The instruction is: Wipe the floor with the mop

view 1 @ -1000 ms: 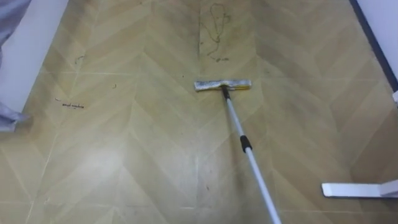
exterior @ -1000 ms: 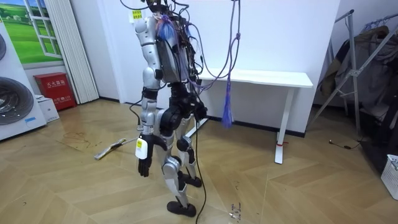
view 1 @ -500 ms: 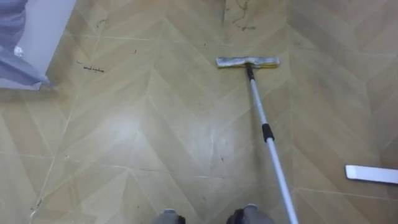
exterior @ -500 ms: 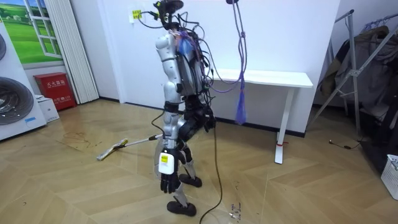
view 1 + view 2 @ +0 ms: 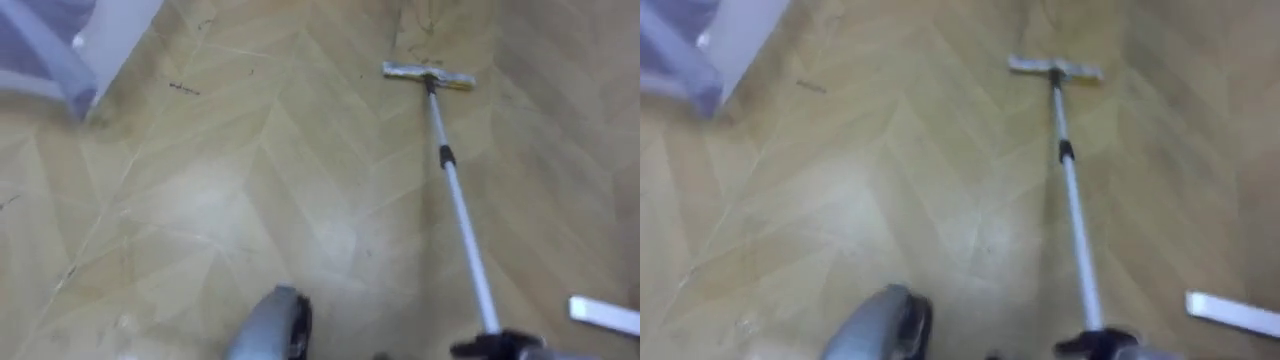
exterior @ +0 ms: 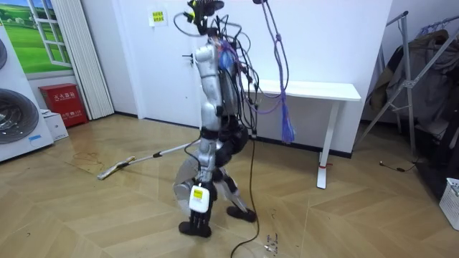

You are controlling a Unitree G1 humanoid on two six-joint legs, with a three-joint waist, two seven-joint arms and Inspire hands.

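I see my right hand [image 5: 497, 347] curled round the mop pole [image 5: 458, 205] at bottom right, pole running up-frame to the mop head [image 5: 428, 75].

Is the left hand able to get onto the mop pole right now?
Probably not as it hangs: the left hand is low beside the leg, while the mop pole runs out on the robot's right, gripped by the right hand. It would have to cross over.

Near end of mop handle [image 5: 462, 215] and right hand [image 5: 497, 347] at the bottom edge, cropped and blurred
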